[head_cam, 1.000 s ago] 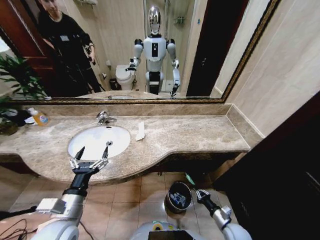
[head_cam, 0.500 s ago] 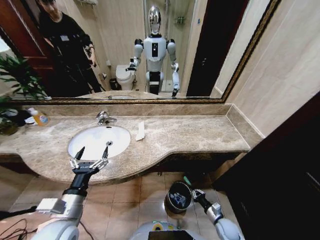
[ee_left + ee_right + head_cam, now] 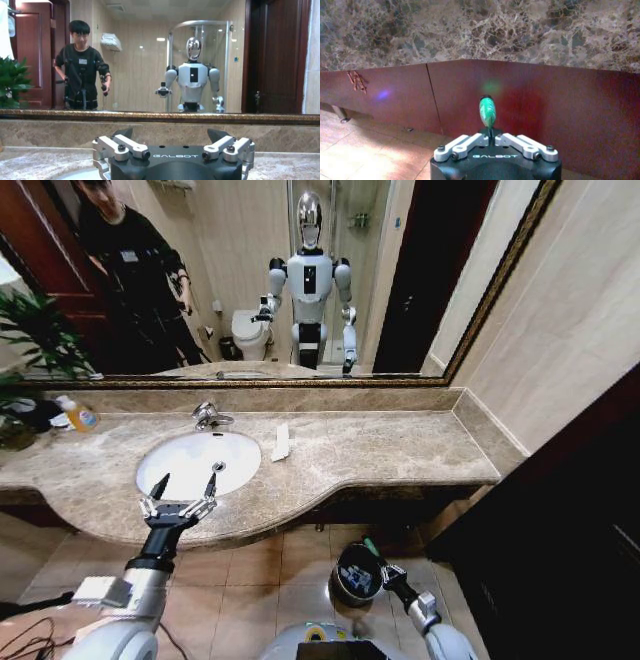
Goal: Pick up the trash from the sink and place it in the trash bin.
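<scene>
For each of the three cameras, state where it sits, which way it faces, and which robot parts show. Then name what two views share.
Head: high, looking down at the sink and trash bin; both arms show.
Left wrist: behind the open left gripper, facing the mirror.
Right wrist: behind the right gripper, shut on a green cylinder, facing the cabinet.
Shared: head and left wrist both see the mirror.

White sink point(image 3: 185, 465) lies in mottled beige-brown marble counter point(image 3: 380, 445), left of centre. A white packet point(image 3: 281, 442) rests beside it. Lower centre, a dark shiny-rimmed bin point(image 3: 355, 572). A mottled green stick point(image 3: 487, 110) shows against reddish-brown wood.
</scene>
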Controlling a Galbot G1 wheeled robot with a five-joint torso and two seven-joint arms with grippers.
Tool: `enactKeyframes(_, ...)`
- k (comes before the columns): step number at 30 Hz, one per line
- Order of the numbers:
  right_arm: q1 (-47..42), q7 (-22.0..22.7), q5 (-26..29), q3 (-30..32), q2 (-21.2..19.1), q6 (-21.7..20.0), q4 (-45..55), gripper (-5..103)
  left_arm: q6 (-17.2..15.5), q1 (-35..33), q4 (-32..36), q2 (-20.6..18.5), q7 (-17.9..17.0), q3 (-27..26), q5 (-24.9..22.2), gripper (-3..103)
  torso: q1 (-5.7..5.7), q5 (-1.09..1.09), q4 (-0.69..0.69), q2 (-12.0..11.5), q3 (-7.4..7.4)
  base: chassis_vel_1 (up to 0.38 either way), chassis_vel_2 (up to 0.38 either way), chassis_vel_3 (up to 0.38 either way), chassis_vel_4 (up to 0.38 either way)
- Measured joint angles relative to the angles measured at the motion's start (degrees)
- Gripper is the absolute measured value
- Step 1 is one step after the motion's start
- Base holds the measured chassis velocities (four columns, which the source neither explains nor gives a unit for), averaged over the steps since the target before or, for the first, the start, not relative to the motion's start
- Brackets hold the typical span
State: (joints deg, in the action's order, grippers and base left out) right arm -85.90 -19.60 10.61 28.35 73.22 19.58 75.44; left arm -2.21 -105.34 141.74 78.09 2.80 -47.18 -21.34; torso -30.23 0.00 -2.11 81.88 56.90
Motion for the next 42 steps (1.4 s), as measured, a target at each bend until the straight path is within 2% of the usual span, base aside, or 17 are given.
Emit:
enactKeyframes(1, -0.1, 0.0, 0.0, -0.1, -0.2, -0.1, 0.0, 6, 0.0, 0.0, 0.0, 0.0, 0.0, 0.0, 0.0, 100, 0.00, 0.00, 0.00, 0.0, 0.00, 0.000, 0.000, 0.000, 0.000)
enactKeyframes(2, -0.1, 0.0, 0.0, -0.1, -0.2, -0.1, 0.0, 6, 0.0, 0.0, 0.0, 0.0, 0.0, 0.0, 0.0, 100, 0.00, 0.00, 0.00, 0.0, 0.00, 0.000, 0.000, 0.000, 0.000)
enactKeyframes(4, -0.2, 0.2, -0.1, -0.4, -0.6, -0.1, 0.0, 17, 0.0, 0.0, 0.0, 0.0, 0.0, 0.0, 0.0, 100, 0.00, 0.00, 0.00, 0.0, 0.00, 0.000, 0.000, 0.000, 0.000)
enactKeyframes(6, -0.2, 0.4, -0.1, -0.6, -0.7, 0.0, 0.1, 17, 0.0, 0.0, 0.0, 0.0, 0.0, 0.0, 0.0, 100, 0.00, 0.00, 0.00, 0.0, 0.00, 0.000, 0.000, 0.000, 0.000)
enactKeyframes(10, -0.9, 1.1, 0.1, -1.5, -1.3, 0.0, 1.0, 38, 0.0, 0.0, 0.0, 0.0, 0.0, 0.0, 0.0, 100, 0.00, 0.00, 0.00, 0.0, 0.00, 0.000, 0.000, 0.000, 0.000)
enactKeyframes(13, -1.0, 1.2, 0.1, -1.6, -1.3, 0.0, 1.1, 44, 0.0, 0.0, 0.0, 0.0, 0.0, 0.0, 0.0, 100, 0.00, 0.00, 0.00, 0.0, 0.00, 0.000, 0.000, 0.000, 0.000)
enactKeyframes(16, -1.1, 1.2, 0.1, -1.6, -1.3, -0.1, 1.2, 55, 0.0, 0.0, 0.0, 0.0, 0.0, 0.0, 0.0, 100, 0.00, 0.00, 0.00, 0.0, 0.00, 0.000, 0.000, 0.000, 0.000)
enactKeyframes(18, -1.3, 1.2, 0.1, -1.7, -1.3, -0.1, 1.5, 66, 0.0, 0.0, 0.0, 0.0, 0.0, 0.0, 0.0, 100, 0.00, 0.00, 0.00, 0.0, 0.00, 0.000, 0.000, 0.000, 0.000)
enactKeyframes(19, -1.3, 1.2, 0.1, -1.7, -1.3, -0.1, 1.5, 66, 0.0, 0.0, 0.0, 0.0, 0.0, 0.0, 0.0, 100, 0.00, 0.00, 0.00, 0.0, 0.00, 0.000, 0.000, 0.000, 0.000)
enactKeyframes(21, -1.5, 1.2, 0.1, -1.8, -1.3, -0.1, 1.8, 77, 0.0, 0.0, 0.0, 0.0, 0.0, 0.0, 0.0, 100, 0.00, 0.00, 0.00, 0.0, 0.00, 0.000, 0.000, 0.000, 0.000)
enactKeyframes(22, -1.5, 1.2, 0.1, -1.8, -1.3, -0.1, 1.8, 77, 0.0, 0.0, 0.0, 0.0, 0.0, 0.0, 0.0, 100, 0.00, 0.00, 0.00, 0.0, 0.00, 0.000, 0.000, 0.000, 0.000)
enactKeyframes(25, -1.7, 1.2, 0.6, -2.0, -1.4, -0.2, 2.1, 92, 0.0, 0.0, 0.0, 0.0, 0.0, 0.0, 0.0, 100, 0.00, 0.00, 0.00, 0.0, 0.00, 0.000, 0.000, 0.000, 0.000)
enactKeyframes(26, -1.7, 1.2, 0.6, -2.0, -1.4, -0.2, 2.1, 92, 0.0, 0.0, 0.0, 0.0, 0.0, 0.0, 0.0, 100, 0.00, 0.00, 0.00, 0.0, 0.00, 0.000, 0.000, 0.000, 0.000)
enactKeyframes(28, -1.8, 1.1, 0.8, -2.1, -1.5, -0.2, 2.2, 99, 0.0, 0.0, 0.0, 0.0, 0.0, 0.0, 0.0, 100, 0.00, 0.00, 0.00, 0.0, 0.00, 0.000, 0.000, 0.000, 0.000)
enactKeyframes(32, -2.0, 1.1, 0.8, -2.2, -1.6, -0.2, 2.4, 100, 0.0, 0.0, 0.0, 0.0, 0.0, 0.0, 0.0, 100, 0.00, 0.00, 0.00, 0.0, 0.00, 0.000, 0.000, 0.000, 0.000)
enactKeyframes(37, -4.6, 0.8, 1.3, -2.0, -2.7, -0.1, 7.5, 100, 0.0, 0.0, 0.0, 0.0, 0.0, 0.0, 0.0, 100, 0.00, 0.00, 0.00, 0.0, 0.00, 0.000, 0.000, 0.000, 0.000)
enactKeyframes(42, -8.8, -2.4, 2.4, 0.9, -3.4, 1.9, 15.0, 100, 0.0, 0.0, 0.0, 0.0, 0.0, 0.0, 0.0, 100, 0.00, 0.00, -0.01, 0.0, 0.00, 0.000, 0.000, 0.000, 0.000)
